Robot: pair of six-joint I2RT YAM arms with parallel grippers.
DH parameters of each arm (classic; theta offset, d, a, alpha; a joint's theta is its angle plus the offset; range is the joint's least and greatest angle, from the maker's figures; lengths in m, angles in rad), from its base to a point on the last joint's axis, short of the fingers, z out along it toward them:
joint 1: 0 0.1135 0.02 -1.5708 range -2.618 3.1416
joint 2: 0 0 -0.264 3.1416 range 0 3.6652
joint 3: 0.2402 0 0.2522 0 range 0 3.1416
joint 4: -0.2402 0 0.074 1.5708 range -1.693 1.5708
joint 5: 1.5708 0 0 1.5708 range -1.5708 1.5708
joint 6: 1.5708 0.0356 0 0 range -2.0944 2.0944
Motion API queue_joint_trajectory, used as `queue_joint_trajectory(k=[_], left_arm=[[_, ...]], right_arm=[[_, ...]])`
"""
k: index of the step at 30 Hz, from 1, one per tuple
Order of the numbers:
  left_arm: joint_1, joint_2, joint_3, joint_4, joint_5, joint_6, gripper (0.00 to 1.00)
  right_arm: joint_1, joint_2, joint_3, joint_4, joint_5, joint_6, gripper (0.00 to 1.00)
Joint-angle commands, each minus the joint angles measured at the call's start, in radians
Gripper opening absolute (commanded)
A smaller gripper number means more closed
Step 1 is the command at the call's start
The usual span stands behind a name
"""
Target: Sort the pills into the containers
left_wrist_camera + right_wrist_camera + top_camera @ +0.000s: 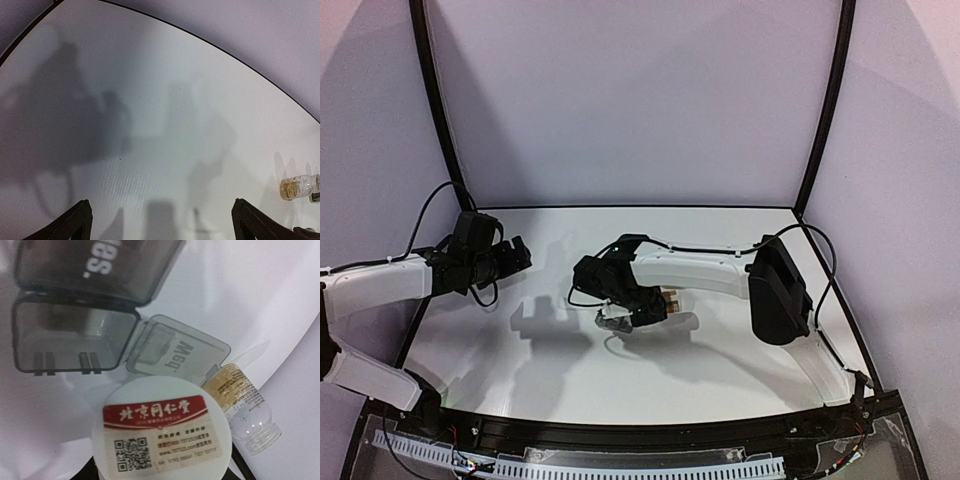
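Over the left side of the white bench (570, 390), the left arm hung bent at the elbow, its end effector (161, 212) released, fingers spread wide above bare surface. The right arm reached across to the middle, its end effector (642, 310) clenched on a white round bottle (160, 390) whose red and cream label read "北京同仁堂" above a QR code. Just beyond the bottle lay the smoky grey translucent containers (70, 335), lids open, one lid (175, 347) marked "Wed". A clear plastic vial (250, 415) of yellow pills (231, 382) lay on its side beside that lid.
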Motion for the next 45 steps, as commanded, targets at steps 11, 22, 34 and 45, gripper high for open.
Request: queue_joint_trajectory(k=[11,22,34,45], left_arm=[[0.022,-0.024,-0.034,0.051,0.021,0.016,0.99],[0.038,-0.03,-0.043,0.075,0.012,0.039,0.99],[0.059,-0.029,-0.033,0.086,0.022,0.065,0.99],[0.077,-0.026,-0.026,0.082,0.029,0.075,0.99]], right_arm=[[0.038,0.022,0.034,-0.242,0.027,-0.072,0.0],[0.053,0.053,0.061,-0.232,0.098,-0.116,0.0],[0.07,0.04,0.031,-0.183,0.156,-0.168,0.0],[0.081,0.054,0.043,-0.141,0.17,-0.221,0.0]])
